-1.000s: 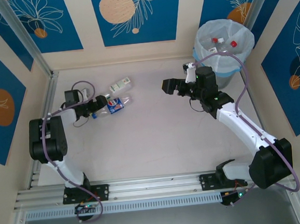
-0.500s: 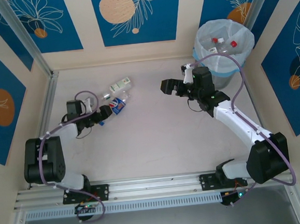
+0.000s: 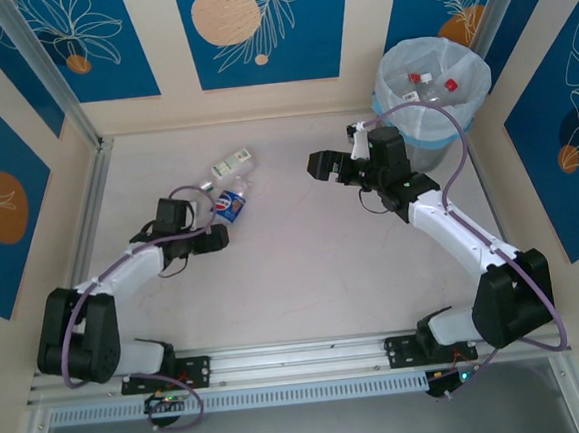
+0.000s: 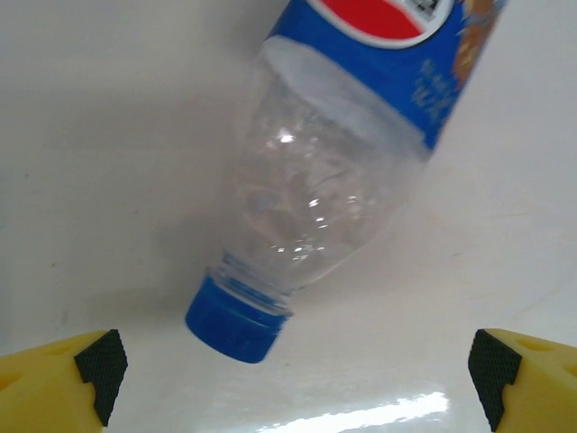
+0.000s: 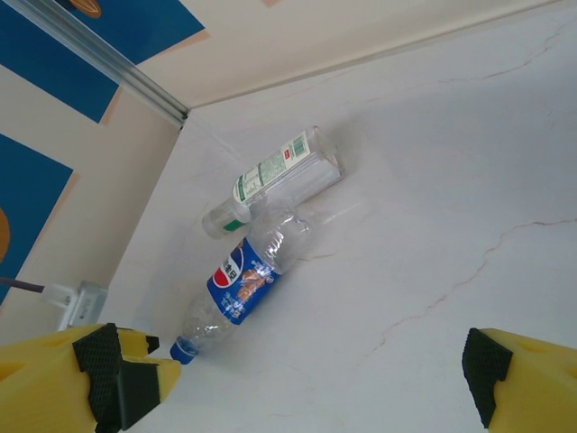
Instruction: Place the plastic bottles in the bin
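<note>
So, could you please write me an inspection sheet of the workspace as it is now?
Surface: pale table, faint hairline veins.
Job's things: blue-label bottle and green-white bottle lie close together on the table; bin at far right holds red-capped bottles.
Clutter: nothing seen.
Grippers: left gripper open, near the blue cap; right gripper open, empty.
Cables: purple cable loops beside the bin.
Surroundings: blue-and-cream wall panels.

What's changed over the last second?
The left end effector pulled back toward the near edge and slightly right; it is open and holds nothing. The blue-label bottle pivoted a little, and its cap now faces that end effector. The right end effector, open, edged left. The green-white bottle and the bin stayed put.
</note>
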Robot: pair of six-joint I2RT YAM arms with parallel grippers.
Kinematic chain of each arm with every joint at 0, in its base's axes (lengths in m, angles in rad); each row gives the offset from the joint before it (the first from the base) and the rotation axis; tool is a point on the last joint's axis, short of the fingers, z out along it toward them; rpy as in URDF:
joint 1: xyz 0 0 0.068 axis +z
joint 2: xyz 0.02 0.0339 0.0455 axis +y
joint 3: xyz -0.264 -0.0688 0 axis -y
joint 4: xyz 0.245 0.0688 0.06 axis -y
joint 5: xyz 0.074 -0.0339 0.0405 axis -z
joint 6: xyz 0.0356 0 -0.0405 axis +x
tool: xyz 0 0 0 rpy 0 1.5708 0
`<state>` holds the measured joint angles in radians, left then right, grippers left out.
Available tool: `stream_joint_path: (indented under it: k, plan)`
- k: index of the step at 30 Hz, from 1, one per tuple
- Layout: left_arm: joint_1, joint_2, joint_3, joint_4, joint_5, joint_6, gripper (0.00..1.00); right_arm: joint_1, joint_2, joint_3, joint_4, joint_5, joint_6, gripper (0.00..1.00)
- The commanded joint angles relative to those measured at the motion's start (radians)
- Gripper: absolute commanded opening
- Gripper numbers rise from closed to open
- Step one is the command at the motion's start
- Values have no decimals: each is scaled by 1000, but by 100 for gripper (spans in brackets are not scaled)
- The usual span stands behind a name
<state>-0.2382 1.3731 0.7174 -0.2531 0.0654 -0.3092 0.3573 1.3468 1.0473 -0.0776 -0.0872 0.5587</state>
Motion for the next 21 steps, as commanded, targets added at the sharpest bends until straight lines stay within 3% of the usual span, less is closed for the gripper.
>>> stream_joint_path:
  k: [1,6,21]
  plan:
    - [-10,72,76,-83,-128,61,98,6,8,39,3,-20,14,100]
    - [-20,199,174,-115,-88,96,92,6,-3,49,-32,0,-6,100]
    - [-52,270,200,-166,-77,84,70,0,-30,27,-51,41,-23,100]
